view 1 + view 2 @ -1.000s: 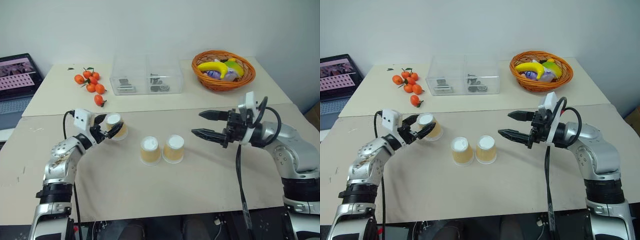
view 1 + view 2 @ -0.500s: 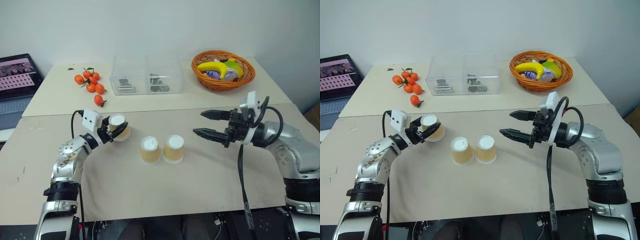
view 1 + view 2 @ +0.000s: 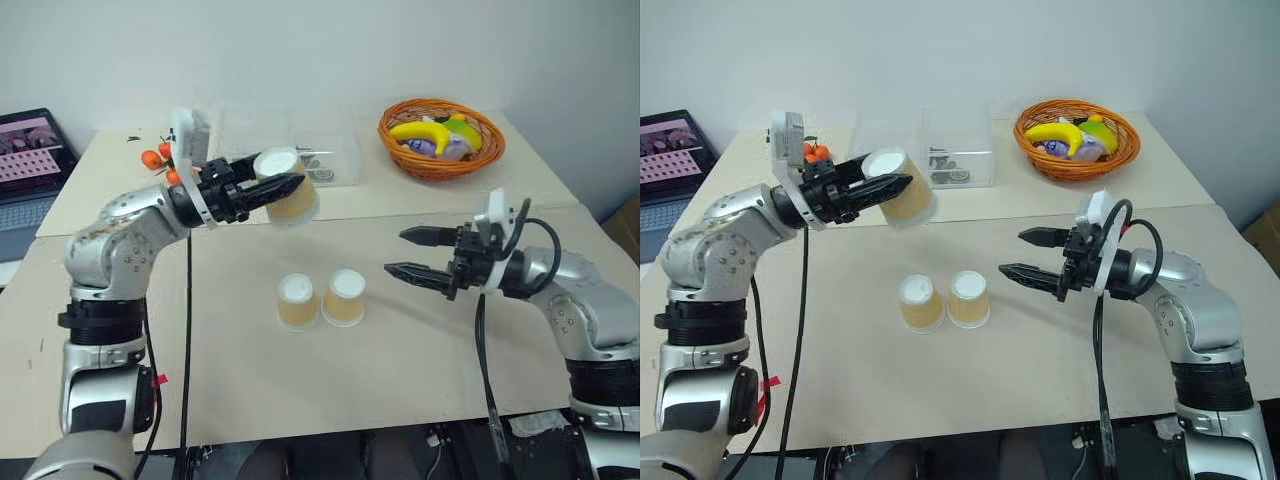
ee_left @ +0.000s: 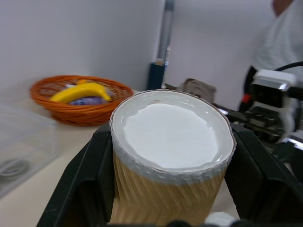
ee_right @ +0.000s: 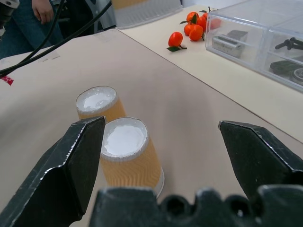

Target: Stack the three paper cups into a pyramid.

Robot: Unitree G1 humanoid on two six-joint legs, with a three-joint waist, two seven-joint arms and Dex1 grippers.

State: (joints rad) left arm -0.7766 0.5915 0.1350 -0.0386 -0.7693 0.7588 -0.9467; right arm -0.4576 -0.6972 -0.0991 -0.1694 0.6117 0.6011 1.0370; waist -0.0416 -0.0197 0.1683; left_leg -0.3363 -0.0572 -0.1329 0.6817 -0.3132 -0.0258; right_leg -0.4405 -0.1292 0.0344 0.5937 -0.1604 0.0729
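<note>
Surface: beige table (image 3: 420,350), second beige table (image 3: 100,190) butted at far side, white wall behind.
Left gripper (image 3: 285,187): black fingers clamped on one paper cup, held up in the air over the far-left part of the near table, pointing right.
Held cup (image 3: 287,198): tilted, white base up, leaning slightly to the left, tan side between the two fingers; left wrist view has both fingers (image 4: 85,175) pressed against its sides, base (image 4: 171,134) facing the camera.
Right gripper (image 3: 398,253): fingers spread apart, nothing between them, level, pointing left toward the standing cups, apart from them.
Base cups: left cup (image 3: 297,302) and right cup (image 3: 345,297) upside down on the near table, centre, side by side, rims touching or nearly so; white bases up. Right wrist view frames both between the spread fingers (image 5: 61,170).
Pyramid: not yet built, two cups down, third in the air up and left of them.
Wicker basket (image 3: 438,165): far right, banana (image 3: 425,131) and other items inside.
Clear plastic box (image 3: 958,150): far centre, small dark parts inside, partly behind held cup.
Oranges (image 5: 194,26): far left, near the box.
Laptop (image 3: 30,160): far left edge, screen lit.
Person (image 5: 42,14): partly visible in right wrist view, beyond the tables.
</note>
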